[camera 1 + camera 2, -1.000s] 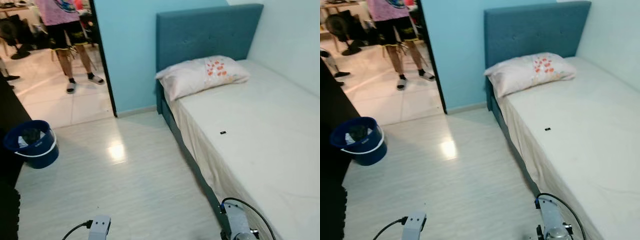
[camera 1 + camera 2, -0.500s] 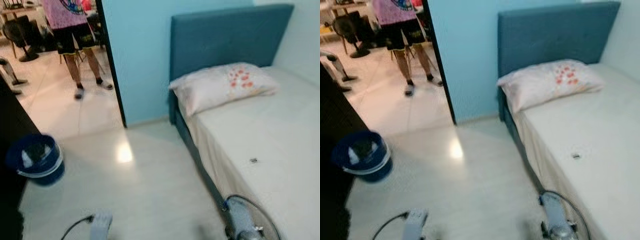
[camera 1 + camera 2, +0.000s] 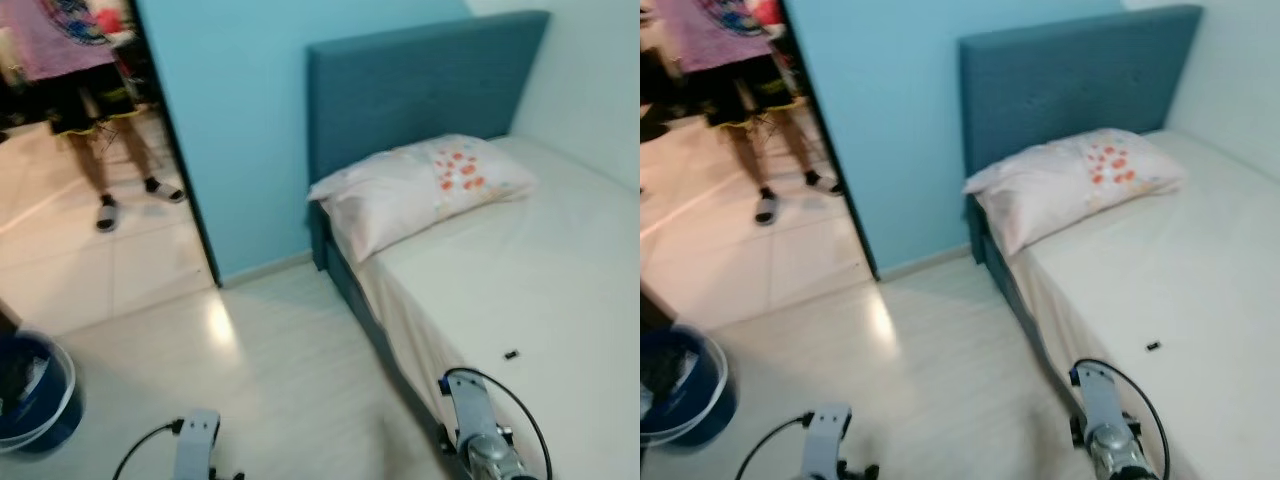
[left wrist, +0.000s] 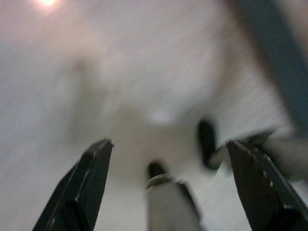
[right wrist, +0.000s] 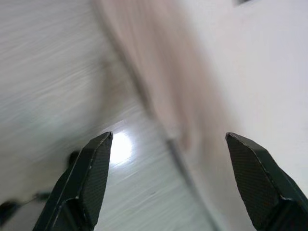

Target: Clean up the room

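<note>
1. Headboard [image 3: 425, 85], upper centre: teal-blue, plain fabric.
2. Wall [image 3: 225, 120], left of the headboard: light blue.
3. Pillow [image 3: 420, 185], centre right: pale pink-white with a patch of orange-red flowers.
4. Bed sheet [image 3: 540, 290], right: off-white, plain; one tiny black object [image 3: 511, 354] on it.
5. Floor [image 3: 270, 390], lower centre: pale whitish planks, glossy.
6. Bucket [image 3: 35, 395], lower left edge: dark blue with a white handle.
7. Person [image 3: 75, 90], upper left: pink top, black shorts.
8. Arms [image 3: 478, 440], bottom edge: silver with black cables.

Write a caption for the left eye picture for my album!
Bedroom: pillow on a white bed with a blue headboard, blue bucket on the floor.
</note>
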Controlling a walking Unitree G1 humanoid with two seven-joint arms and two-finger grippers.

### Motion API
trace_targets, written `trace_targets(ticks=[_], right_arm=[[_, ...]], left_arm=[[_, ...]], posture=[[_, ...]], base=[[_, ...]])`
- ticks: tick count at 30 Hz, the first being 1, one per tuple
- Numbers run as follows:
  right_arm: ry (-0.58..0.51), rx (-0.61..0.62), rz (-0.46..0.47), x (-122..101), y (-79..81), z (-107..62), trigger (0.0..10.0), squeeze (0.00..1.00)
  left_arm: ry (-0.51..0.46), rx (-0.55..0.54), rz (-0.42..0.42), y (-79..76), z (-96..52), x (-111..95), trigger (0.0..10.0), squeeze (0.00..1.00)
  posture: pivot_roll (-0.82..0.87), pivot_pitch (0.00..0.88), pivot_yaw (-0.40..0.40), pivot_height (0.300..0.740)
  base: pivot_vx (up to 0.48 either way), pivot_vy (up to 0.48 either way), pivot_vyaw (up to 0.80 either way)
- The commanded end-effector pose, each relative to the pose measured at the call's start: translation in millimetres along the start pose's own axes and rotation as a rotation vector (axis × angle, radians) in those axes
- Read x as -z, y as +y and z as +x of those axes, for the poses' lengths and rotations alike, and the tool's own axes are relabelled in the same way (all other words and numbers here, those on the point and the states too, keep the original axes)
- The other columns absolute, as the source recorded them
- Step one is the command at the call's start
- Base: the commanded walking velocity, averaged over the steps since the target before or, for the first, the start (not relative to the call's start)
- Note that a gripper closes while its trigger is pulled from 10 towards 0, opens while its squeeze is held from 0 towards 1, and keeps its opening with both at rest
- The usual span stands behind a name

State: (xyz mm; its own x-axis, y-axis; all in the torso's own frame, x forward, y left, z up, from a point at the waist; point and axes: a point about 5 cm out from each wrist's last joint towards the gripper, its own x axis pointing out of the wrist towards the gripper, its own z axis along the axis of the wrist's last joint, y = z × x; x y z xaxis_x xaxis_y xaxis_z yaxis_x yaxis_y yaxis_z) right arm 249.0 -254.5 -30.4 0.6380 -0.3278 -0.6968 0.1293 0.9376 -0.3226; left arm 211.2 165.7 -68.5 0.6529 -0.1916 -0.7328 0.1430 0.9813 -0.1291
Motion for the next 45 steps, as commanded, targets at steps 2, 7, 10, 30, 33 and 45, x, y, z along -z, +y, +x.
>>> trace_targets(ticks=[2,7,10,30,33,45], right_arm=[[-0.028,-0.015,0.032,-7.6,7.2,-0.1,10.0,0.00],[-0.060,-0.008,0.048,-18.0,5.1,0.5,10.0,0.00],[-0.066,-0.006,0.046,-20.2,5.0,0.6,10.0,0.00],[-0.007,0.081,0.105,-9.7,-7.4,1.0,10.0,0.00],[-0.003,0.083,0.112,-8.0,-8.5,0.9,10.0,0.00],[0.005,0.054,0.156,-9.5,-7.0,1.2,10.0,0.00]], left_arm=[[0.046,-0.014,-0.018,4.3,-4.3,14.8,10.0,0.00],[0.041,-0.011,-0.019,3.3,-4.1,14.5,10.0,0.00],[0.039,-0.010,-0.020,3.1,-4.0,14.3,10.0,0.00],[0.035,-0.020,-0.071,3.8,-3.3,12.4,10.0,0.00],[0.022,-0.038,-0.102,5.0,-3.4,11.7,10.0,0.00],[0.017,-0.043,-0.098,8.9,-4.8,12.0,10.0,0.00]], posture=[[-0.03,0.032,0.046,0.740],[-0.03,0.034,0.046,0.740],[-0.03,0.034,0.046,0.740],[-0.03,0.053,0.050,0.740],[-0.03,0.057,0.046,0.740],[-0.03,0.057,0.045,0.710]], base=[[0.480,0.000,-0.68],[0.480,0.000,-0.68],[0.480,0.000,-0.68],[0.141,-0.188,-0.32],[0.000,0.000,0.00],[0.000,0.000,0.00]])
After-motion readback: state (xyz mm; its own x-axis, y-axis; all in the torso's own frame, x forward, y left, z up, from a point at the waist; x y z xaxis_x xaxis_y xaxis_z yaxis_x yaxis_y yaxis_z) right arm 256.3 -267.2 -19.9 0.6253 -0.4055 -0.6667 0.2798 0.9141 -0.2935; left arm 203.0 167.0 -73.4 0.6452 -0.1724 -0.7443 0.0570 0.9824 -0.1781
